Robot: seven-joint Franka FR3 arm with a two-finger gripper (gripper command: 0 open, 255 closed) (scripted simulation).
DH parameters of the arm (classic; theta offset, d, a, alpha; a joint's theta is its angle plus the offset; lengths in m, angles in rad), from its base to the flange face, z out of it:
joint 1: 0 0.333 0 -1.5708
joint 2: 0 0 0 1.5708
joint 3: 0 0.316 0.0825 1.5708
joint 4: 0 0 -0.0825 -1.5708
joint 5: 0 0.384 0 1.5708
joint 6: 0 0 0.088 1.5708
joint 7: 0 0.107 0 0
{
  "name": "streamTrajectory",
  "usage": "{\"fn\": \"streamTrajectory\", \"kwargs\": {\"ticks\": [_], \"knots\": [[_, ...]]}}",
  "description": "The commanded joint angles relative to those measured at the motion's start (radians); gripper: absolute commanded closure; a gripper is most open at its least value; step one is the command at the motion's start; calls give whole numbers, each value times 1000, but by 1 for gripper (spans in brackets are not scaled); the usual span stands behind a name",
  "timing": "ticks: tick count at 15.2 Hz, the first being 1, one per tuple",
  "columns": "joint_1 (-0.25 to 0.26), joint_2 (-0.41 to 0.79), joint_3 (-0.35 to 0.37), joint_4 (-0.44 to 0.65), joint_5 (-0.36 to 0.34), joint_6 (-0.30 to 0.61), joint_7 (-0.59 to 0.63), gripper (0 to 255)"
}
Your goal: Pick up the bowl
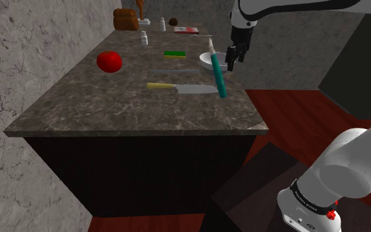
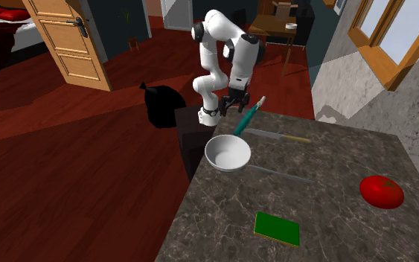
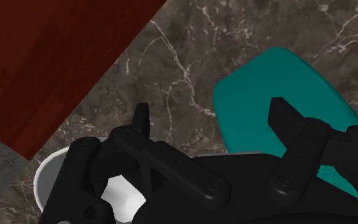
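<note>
A white bowl point(image 1: 209, 61) point(image 2: 227, 154) sits on the dark marble counter point(image 1: 105, 99) near its edge. My black gripper point(image 1: 232, 62) point(image 2: 234, 101) hangs open just above the counter, beside the bowl on the side toward the stand, with nothing between its fingers. In the wrist view the gripper point(image 3: 210, 109) points at marble and the teal brush handle, and the bowl's rim point(image 3: 47, 178) shows behind the hand. A teal-handled brush point(image 1: 219, 76) point(image 2: 245, 117) point(image 3: 279, 79) stands tilted right next to the gripper and the bowl.
A yellow-handled knife point(image 1: 177, 87) point(image 2: 278, 136), a grey knife point(image 2: 278, 173), a green sponge point(image 1: 174, 54) point(image 2: 277, 228) and a red tomato point(image 1: 109, 61) point(image 2: 382, 191) lie on the counter. Bread point(image 1: 125, 20) and shakers point(image 1: 143, 37) stand at its far end. Stone walls border two sides.
</note>
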Motion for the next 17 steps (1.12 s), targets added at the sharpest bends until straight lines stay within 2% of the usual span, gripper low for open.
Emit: {"fn": "streamTrajectory", "kwargs": {"ticks": [1, 10, 17], "knots": [[2, 60, -3, 57, 2, 19, -17, 0], [0, 382, -12, 433, 27, 28, -107, 0], [-1, 374, -12, 329, 24, 124, -95, 0]]}}
